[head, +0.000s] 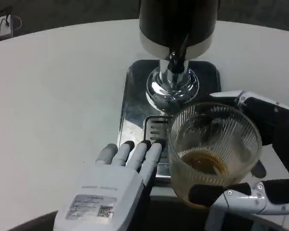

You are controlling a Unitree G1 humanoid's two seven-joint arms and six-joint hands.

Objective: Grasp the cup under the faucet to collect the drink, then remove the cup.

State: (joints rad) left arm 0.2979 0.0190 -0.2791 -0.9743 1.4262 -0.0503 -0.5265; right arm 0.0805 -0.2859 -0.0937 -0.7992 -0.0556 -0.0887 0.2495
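A clear ribbed glass cup [214, 147] with a little amber drink at its bottom sits over the dispenser's drip tray, in front of the chrome faucet [173, 62]. My right hand [260, 159] wraps around the cup from the right and grips it, one finger across its near base. To the left of the cup my left hand [118, 180] lies flat with fingers straight, their tips on the slotted grate [156, 130], holding nothing. The dark dispenser body [178, 24] rises above the faucet.
The dispenser's shiny steel base plate [132, 96] sits at the middle of the round white table [53, 96]. A white power strip [0, 26] lies at the far left edge. The table's far edge curves beyond the dispenser.
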